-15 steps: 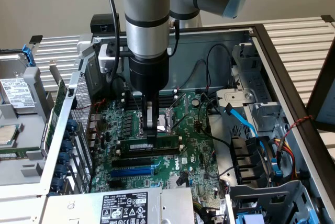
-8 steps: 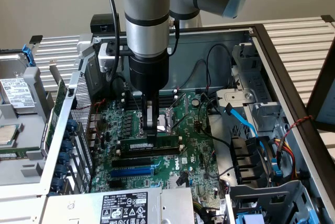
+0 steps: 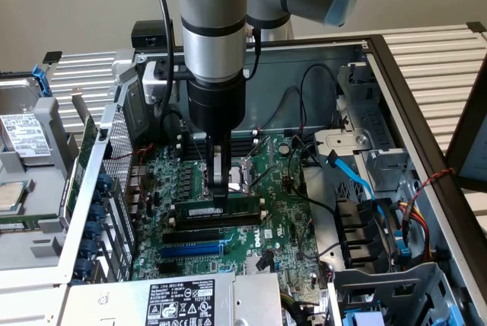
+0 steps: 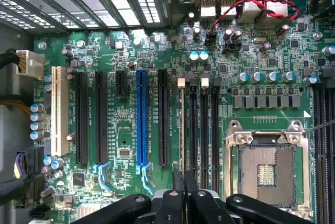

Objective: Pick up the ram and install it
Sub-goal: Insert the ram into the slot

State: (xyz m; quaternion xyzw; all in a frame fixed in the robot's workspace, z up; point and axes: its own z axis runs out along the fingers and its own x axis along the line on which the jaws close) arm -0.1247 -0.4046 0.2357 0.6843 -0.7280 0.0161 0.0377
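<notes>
Jaws closed together, down on ram (image 3: 199, 210)

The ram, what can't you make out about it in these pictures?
Exterior view: the gripper covers the middle of the ram, so whether it is seated is hidden.
Exterior view: the sticker print is too small to read.
Wrist view: the gripper covers the near ends of the memory slots.

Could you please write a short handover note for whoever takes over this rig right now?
Gripper: shut on the ram, at its middle.
Ram: upright on the motherboard, lined up along a black memory slot, between the blue slot and the CPU socket.
Done: ram picked up and brought to the slot.
Left: full seating cannot be confirmed from these views; the gripper has not let go.
</notes>
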